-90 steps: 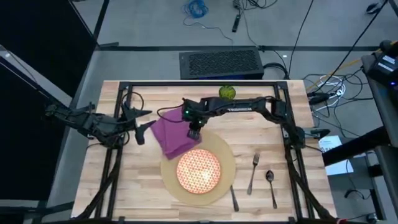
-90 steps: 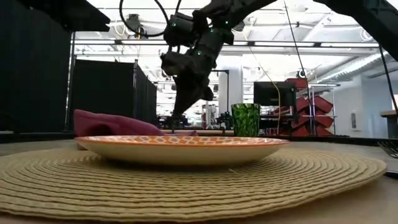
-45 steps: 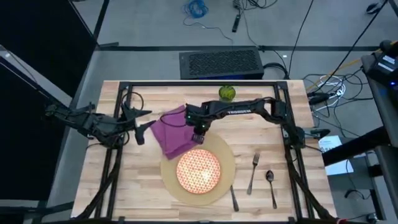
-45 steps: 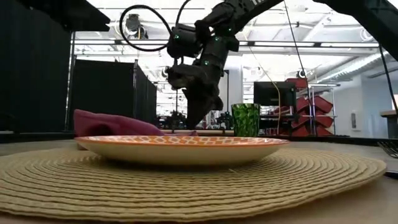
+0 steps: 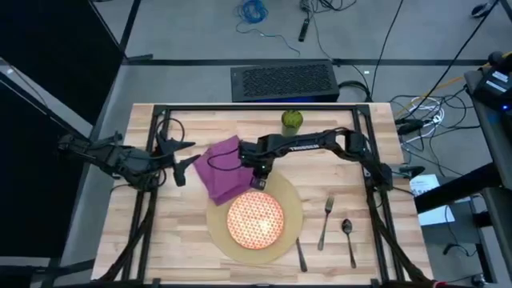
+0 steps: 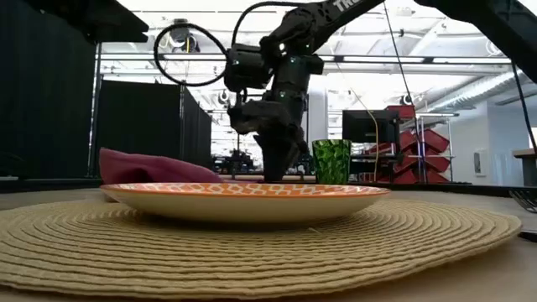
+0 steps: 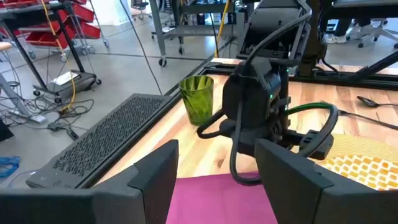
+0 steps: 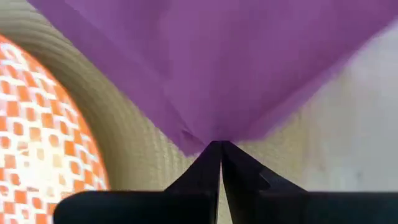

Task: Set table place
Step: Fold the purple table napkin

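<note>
Place mat sits near the front-centre of the tabletop, round, tan, flat, with the red-and-cream lattice plate lying on it, about centred left to right. Purple napkin lies just behind-left of the mat, its near corner overlapping the mat's rim (low view shows it as a bunched magenta lump behind the plate). Right gripper is down at that corner, at the mat's back-left edge, just behind the plate; in the right wrist view its fingertips are pressed together with the napkin's pointed corner meeting them, so fingers pinched on the napkin corner. Right arm reaches across from the right rear of the tabletop. Left gripper hangs at the left side of the tabletop, just beside the napkin's left edge, not touching it as far as the overhead shows; left wrist view shows its fingers spread apart, nothing between them. Green glass stands upright at the back edge, well apart from the mat. Fork lies just right of the mat, spoon right of the fork, knife at the mat's front-right rim, touching or just beside it (cannot tell which).
</note>
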